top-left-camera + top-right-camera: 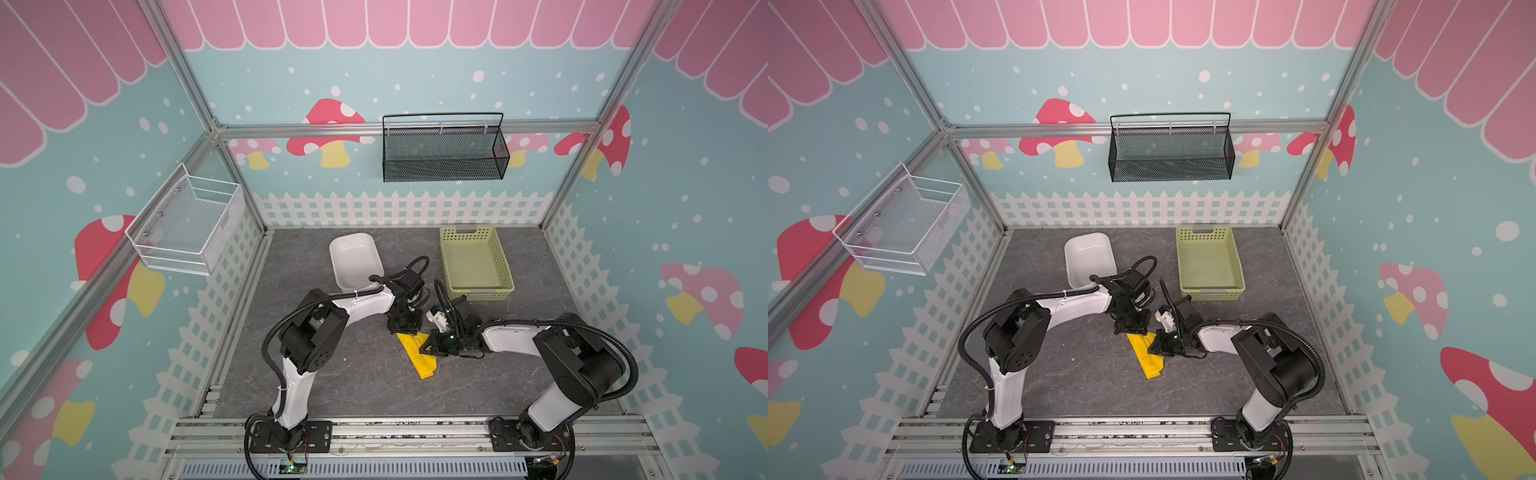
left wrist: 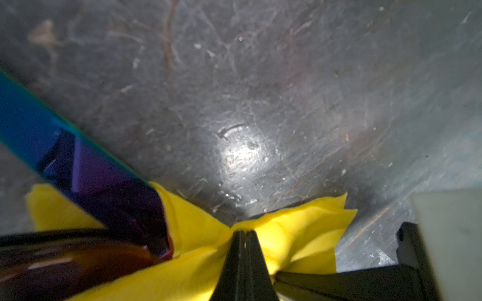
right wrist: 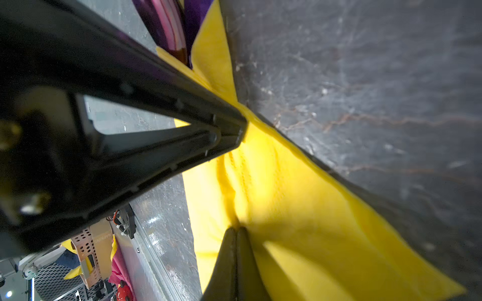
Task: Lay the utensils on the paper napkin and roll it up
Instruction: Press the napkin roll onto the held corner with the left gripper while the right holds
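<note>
The paper napkin (image 1: pixel 420 359) (image 1: pixel 1149 360) lies mid-table as a crumpled, folded yellow strip. Dark purple utensils (image 2: pixel 112 187) (image 3: pixel 169 26) stick out of its far end, wrapped in the paper; I cannot tell them apart. My left gripper (image 1: pixel 409 330) (image 1: pixel 1133 331) (image 2: pixel 243 232) is shut, pinching a bunched fold of the napkin (image 2: pixel 300 229) at that far end. My right gripper (image 1: pixel 424 349) (image 1: pixel 1155 347) (image 3: pixel 236 229) is shut on the napkin (image 3: pixel 300 208) along its right edge, a short way nearer. The left gripper (image 3: pixel 240 127) also shows in the right wrist view.
A white dish (image 1: pixel 355 259) stands behind the left arm. A pale green perforated basket (image 1: pixel 473 262) sits at the back right. On the back wall hangs a black mesh basket (image 1: pixel 442 151), on the left wall a white wire basket (image 1: pixel 187 222).
</note>
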`<state>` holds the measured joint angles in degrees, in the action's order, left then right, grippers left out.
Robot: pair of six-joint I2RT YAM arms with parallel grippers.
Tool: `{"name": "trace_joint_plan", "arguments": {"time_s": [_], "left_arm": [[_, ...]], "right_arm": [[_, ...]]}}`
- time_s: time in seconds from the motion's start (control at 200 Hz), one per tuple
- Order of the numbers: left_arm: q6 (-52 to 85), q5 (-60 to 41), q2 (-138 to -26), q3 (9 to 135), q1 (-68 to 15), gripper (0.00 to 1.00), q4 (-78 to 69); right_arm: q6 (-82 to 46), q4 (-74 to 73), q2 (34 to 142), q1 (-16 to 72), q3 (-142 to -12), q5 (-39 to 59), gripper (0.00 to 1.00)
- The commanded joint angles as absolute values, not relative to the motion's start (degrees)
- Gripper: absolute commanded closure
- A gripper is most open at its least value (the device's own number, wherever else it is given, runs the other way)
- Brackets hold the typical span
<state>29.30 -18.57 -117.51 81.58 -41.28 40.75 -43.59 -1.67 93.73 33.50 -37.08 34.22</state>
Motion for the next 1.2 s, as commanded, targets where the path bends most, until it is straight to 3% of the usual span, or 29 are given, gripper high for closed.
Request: {"name": "trace_joint_plan", "arguments": {"time_s": [0.0, 0.17, 0.465, 0.73, 1.051, 1.196], "left_arm": [[27.42, -15.96, -120.26, 82.29, -41.40, 1.00, 42.80], [26.89, -16.03, -120.90, 82.24, -41.40, 1.00, 43.04], [26.64, -16.30, -121.46, 82.42, -41.41, 1.00, 43.06], [26.63, -16.35, -121.31, 82.27, -41.40, 1.00, 43.10], [26.02, -17.07, -120.70, 81.57, -41.48, 1.00, 43.11], [25.58, -17.29, -120.40, 81.13, -41.50, 1.00, 43.20]], "right_arm": [[-43.52, 4.26, 93.56, 33.86, -35.92, 31.27, 0.94], [-43.72, 6.44, 89.51, 33.77, -37.62, 31.56, 0.90], [-44.65, 3.88, 87.51, 33.84, -34.38, 36.55, 0.95], [-43.78, 5.60, 90.32, 33.84, -31.89, 33.03, 0.96], [-47.07, 1.77, 88.93, 37.30, -28.87, 37.16, 0.98], [-48.68, 2.43, 86.05, 37.80, -29.16, 33.81, 0.99]]}}
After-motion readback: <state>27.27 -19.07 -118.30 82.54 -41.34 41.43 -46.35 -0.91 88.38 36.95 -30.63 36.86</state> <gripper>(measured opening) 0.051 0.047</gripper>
